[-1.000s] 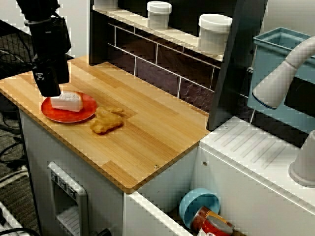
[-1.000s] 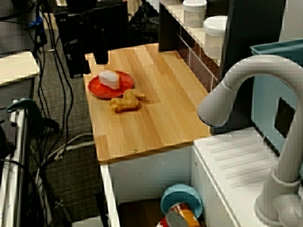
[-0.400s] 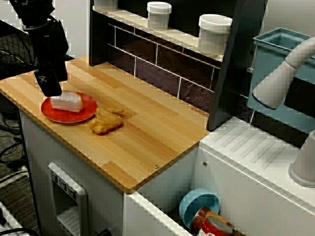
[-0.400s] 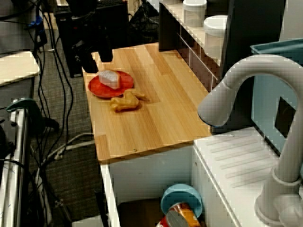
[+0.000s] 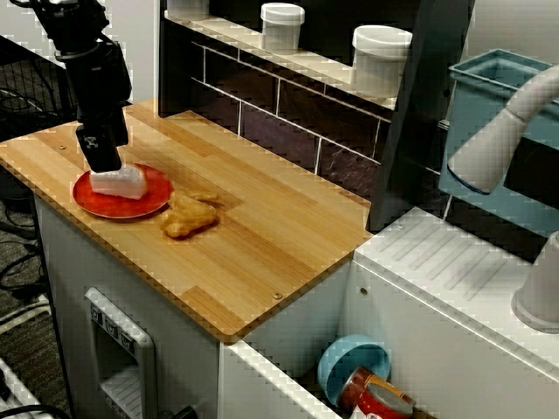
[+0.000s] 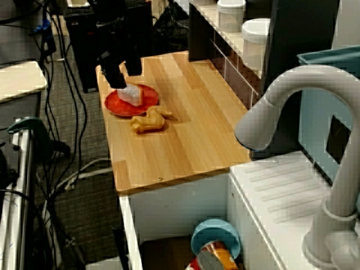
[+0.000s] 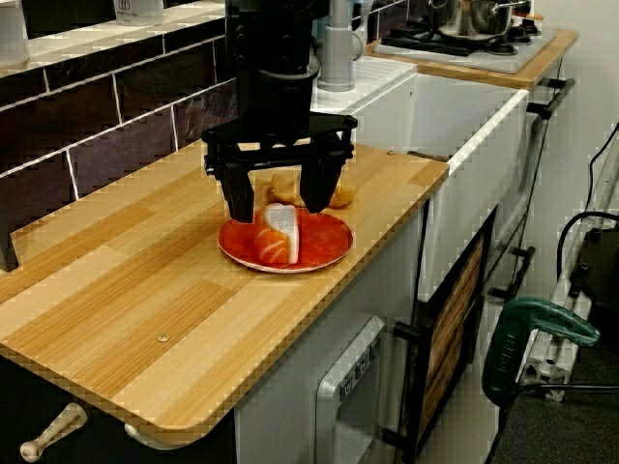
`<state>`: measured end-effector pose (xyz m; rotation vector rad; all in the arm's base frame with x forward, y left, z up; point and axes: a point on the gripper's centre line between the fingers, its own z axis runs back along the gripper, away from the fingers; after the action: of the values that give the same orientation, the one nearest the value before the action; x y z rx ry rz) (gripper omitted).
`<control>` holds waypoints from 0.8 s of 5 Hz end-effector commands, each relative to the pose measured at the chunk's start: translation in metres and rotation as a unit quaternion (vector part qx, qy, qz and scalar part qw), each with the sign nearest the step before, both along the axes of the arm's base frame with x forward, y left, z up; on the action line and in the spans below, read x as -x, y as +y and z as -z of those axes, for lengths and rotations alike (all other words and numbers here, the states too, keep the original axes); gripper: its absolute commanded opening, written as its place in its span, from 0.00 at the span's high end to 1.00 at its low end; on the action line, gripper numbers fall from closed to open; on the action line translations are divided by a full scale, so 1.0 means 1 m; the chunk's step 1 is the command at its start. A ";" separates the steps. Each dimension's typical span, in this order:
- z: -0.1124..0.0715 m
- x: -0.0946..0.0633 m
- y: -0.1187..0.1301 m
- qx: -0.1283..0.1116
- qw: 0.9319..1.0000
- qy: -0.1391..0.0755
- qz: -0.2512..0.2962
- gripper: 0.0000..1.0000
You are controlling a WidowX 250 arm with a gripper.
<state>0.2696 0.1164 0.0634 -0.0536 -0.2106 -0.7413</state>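
Table (image 5: 262,236), left end: red plate (image 5: 159,194) carrying white wedge (image 5: 118,182). Tan fried piece (image 5: 186,216) just right of plate. White jar (image 5: 382,57) on shelf behind. Arm upright over plate; pincer (image 7: 278,201) spread, fingers straddling wedge top.

A golden toy chicken piece (image 5: 188,216) lies on the wooden counter (image 5: 271,236), nearer its front edge than its back. On the shelf (image 5: 310,59) above the back edge stand a small white jar (image 5: 282,25) and a larger white jar (image 5: 381,58). Past the right edge, a grey faucet (image 5: 502,131) reaches over a white sink top (image 5: 454,279). Below it, a blue bowl (image 5: 352,364) sits just beside a red can (image 5: 376,397).
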 end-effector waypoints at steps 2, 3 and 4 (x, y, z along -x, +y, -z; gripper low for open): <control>-0.017 -0.005 -0.006 -0.009 1.000 -0.015 -0.001 0.00; -0.011 -0.006 -0.006 -0.014 1.000 -0.011 -0.005 0.00; -0.010 -0.008 -0.007 -0.016 1.000 -0.009 -0.005 0.00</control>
<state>0.2794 0.1153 0.0575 -0.0350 -0.2012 -0.7312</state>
